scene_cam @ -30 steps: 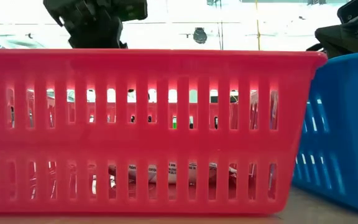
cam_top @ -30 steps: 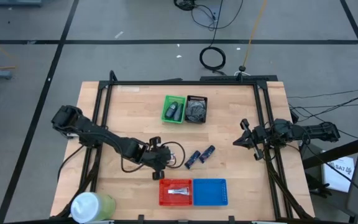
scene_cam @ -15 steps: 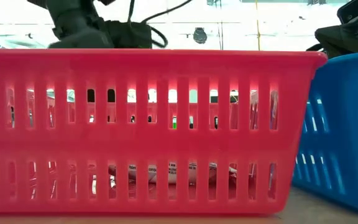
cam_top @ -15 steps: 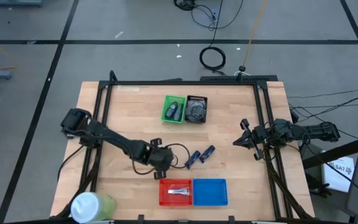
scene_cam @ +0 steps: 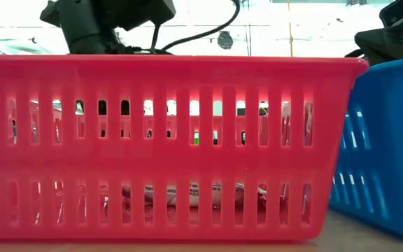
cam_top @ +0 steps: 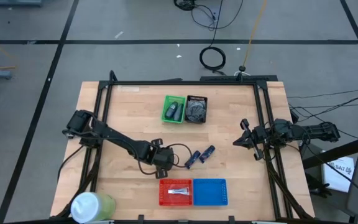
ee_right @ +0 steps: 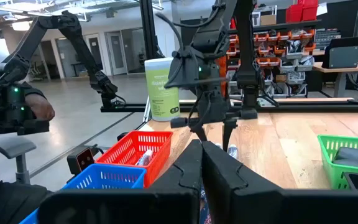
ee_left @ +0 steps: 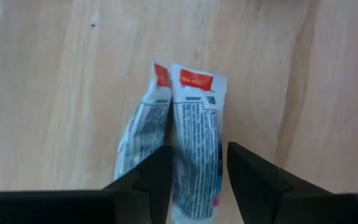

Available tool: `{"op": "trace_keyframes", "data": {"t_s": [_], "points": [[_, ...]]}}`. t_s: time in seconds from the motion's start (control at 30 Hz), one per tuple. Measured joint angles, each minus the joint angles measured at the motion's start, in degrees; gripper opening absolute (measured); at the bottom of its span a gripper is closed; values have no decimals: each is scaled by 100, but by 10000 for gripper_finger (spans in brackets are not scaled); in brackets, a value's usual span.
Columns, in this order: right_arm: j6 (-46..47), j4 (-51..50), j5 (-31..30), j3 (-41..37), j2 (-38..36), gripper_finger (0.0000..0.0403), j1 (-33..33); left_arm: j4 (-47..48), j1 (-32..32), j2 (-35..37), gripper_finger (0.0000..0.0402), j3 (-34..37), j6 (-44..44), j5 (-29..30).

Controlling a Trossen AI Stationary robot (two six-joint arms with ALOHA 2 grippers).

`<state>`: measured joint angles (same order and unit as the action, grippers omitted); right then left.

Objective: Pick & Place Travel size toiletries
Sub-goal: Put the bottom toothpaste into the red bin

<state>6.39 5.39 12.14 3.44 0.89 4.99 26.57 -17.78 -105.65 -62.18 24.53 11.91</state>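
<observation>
My left gripper (cam_top: 162, 160) points down at the table's middle, just beyond the red tray (cam_top: 160, 193). In the left wrist view it is open (ee_left: 197, 180) over two white-silver tubes lying side by side on the wood. Its fingers stand on either side of one tube (ee_left: 194, 134), with the other tube (ee_left: 140, 134) beside it. I cannot tell whether a finger touches them. Two dark navy tubes (cam_top: 191, 160) (cam_top: 207, 152) lie just to its right. A third white-silver tube (cam_top: 178, 191) lies in the red tray. My right gripper (cam_top: 236, 142) waits shut at the table's right.
A blue tray (cam_top: 210, 193) sits against the red one at the near edge. A green tray (cam_top: 166, 109) with grey containers and a black tray (cam_top: 196, 99) stand toward the far edge. A large pale green cylinder (cam_top: 91, 205) stands at the near left corner.
My left arm has reached farther out, carrying its gripper a little toward the table's right, closer to the navy tubes. The right arm and the tubes have kept still.
</observation>
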Motion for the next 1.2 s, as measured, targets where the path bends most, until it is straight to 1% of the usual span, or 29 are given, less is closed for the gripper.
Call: {"op": "trace_keyframes", "data": {"t_s": [0.3, 0.57, 0.73, 1.2], "points": [[0, 8, -2, 0, 0, 0, 0, -20, 13, -3, 136, 13, -3, -40], [0, 0, -2, 0, 0, 0, 0, -172, 20, 9, 123, 250, 245, -223], [0, 0, -2, 0, 0, 0, -1, -350, 24, 18, 122, 309, 244, -248], [0, 0, -2, 0, 0, 0, 0, -333, 24, 12, 122, 311, 54, -245]]}}
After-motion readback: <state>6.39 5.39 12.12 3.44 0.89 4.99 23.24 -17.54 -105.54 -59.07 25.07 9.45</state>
